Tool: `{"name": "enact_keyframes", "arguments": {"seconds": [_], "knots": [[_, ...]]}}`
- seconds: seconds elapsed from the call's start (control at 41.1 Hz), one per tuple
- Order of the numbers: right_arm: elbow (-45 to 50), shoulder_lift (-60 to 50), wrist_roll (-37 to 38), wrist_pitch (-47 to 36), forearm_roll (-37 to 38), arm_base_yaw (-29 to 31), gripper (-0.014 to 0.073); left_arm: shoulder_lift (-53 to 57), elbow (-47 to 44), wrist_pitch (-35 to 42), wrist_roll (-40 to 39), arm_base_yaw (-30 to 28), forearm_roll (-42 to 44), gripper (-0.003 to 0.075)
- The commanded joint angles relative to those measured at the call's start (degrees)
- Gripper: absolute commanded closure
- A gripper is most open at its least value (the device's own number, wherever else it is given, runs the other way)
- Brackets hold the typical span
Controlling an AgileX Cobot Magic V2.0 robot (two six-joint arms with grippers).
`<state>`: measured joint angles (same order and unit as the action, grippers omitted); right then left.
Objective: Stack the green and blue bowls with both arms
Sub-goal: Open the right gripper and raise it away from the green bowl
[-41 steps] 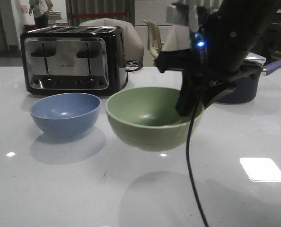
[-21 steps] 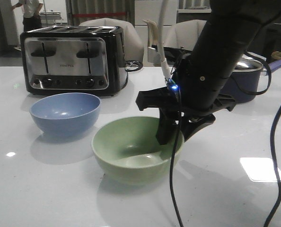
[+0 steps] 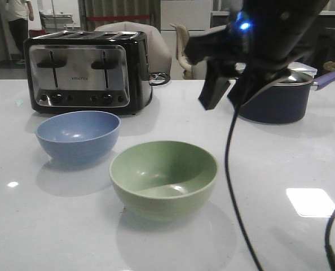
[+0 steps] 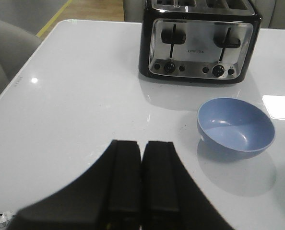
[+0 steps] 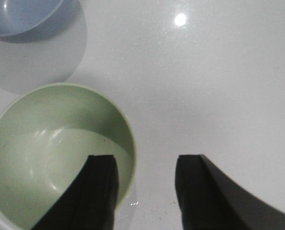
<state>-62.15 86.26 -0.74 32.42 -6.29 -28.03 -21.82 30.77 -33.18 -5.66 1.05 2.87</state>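
Observation:
The pale green bowl stands upright on the white table, centre front. The dusty blue bowl stands to its left, a little further back, apart from it. My right gripper hangs open and empty above and to the right of the green bowl. In the right wrist view the open gripper straddles the green bowl's rim from well above, and the blue bowl shows at the corner. My left gripper is shut and empty, short of the blue bowl. It is out of the front view.
A black and chrome toaster stands behind the blue bowl, also in the left wrist view. A dark saucepan with a lid stands at the back right. A black cable hangs from the right arm. Chairs stand beyond the table.
My right gripper carried the green bowl down onto the table, let it go, opened and rose up to the right. The blue bowl has not moved.

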Motion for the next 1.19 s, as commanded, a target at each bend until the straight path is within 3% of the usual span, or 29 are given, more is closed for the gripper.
{"name": "enact_keyframes", "arguments": {"seconds": [0.0,0.243,0.389,0.535,0.608,0.803,1.167], "knots": [[3.3,-9.9,-0.6,-1.3,4.0,-0.1,0.0181,-0.8,1.5,4.9,-0.2,0.1,0.3,0.0616],[15.6,-26.5,-0.6,-1.5,5.4,-0.1,0.0181,-1.0,1.5,4.9,0.1,0.2,0.3,0.0588],[20.4,-32.9,-0.6,-1.0,5.4,-0.1,0.0181,-1.7,1.5,5.1,1.4,3.0,0.3,0.0416],[22.2,-36.3,-0.6,0.9,5.4,-0.1,0.0181,-6.7,1.6,5.1,2.5,7.4,0.3,0.0190],[22.2,-36.3,-0.6,1.4,5.4,-0.1,0.0181,-10.8,2.6,4.5,2.5,9.3,0.3,0.0139],[22.2,-36.2,-0.6,1.4,5.4,-0.1,0.0181,-26.3,10.0,0.1,2.6,12.2,0.4,0.0125],[22.2,-36.2,-0.6,1.3,5.4,-0.1,0.0181,-57.7,30.0,-2.3,2.6,12.2,-1.2,0.0125]]}}
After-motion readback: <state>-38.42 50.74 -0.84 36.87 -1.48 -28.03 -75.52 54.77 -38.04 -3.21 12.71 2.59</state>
